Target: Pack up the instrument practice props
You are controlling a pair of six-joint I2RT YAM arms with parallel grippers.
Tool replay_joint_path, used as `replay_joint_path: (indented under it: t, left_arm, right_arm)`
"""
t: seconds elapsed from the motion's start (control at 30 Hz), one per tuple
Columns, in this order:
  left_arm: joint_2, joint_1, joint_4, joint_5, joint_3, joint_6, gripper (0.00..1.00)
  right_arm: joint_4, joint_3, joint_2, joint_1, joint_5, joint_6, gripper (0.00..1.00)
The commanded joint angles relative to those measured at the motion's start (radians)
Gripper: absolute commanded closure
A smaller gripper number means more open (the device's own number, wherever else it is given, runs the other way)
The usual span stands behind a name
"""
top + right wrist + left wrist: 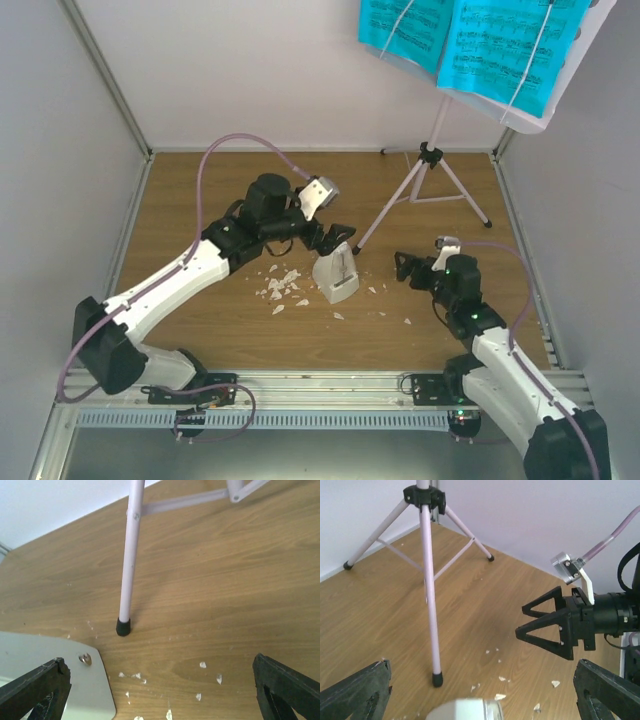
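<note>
The small white pyramid metronome [337,276] stands mid-table amid crumbs. Just behind and above it hangs my left gripper [335,238], open; its view shows the metronome's top [465,709] low between the fingers [357,695], untouched. To the metronome's right my right gripper [408,268] is open and empty, facing the metronome's side [70,680]. The pale-lilac music stand [430,155] stands at the back right, with one foot [357,250] beside the metronome. Cyan sheet-music pages [470,40] rest on its plate [570,70].
White crumbs [280,290] lie scattered left and right of the metronome, also between my right fingers [210,677]. The stand's legs [427,590] spread across the back right corner. Grey walls close in the table on three sides.
</note>
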Motion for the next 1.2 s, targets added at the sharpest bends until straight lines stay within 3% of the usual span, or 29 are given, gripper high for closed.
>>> replay_joint_path:
  t: [0.0, 0.33, 0.67, 1.17]
  left_arm:
    - [0.111, -0.014, -0.042, 0.035, 0.073, 0.006, 0.01]
    - [0.179, -0.056, -0.039, 0.014, 0.032, 0.055, 0.01]
    - [0.192, -0.063, -0.063, -0.068, 0.002, 0.095, 0.02]
    - [0.208, -0.063, -0.072, -0.058, 0.006, 0.111, 0.37]
  right_arm:
    - [-0.124, 0.091, -0.014, -0.073, -0.083, -0.017, 0.0]
    - [-0.375, 0.355, -0.043, -0.139, 0.045, -0.146, 0.0]
    - [-0.379, 0.354, -0.076, -0.139, 0.017, -0.135, 0.01]
    - [-0.388, 0.345, -0.098, -0.138, 0.011, -0.139, 0.0]
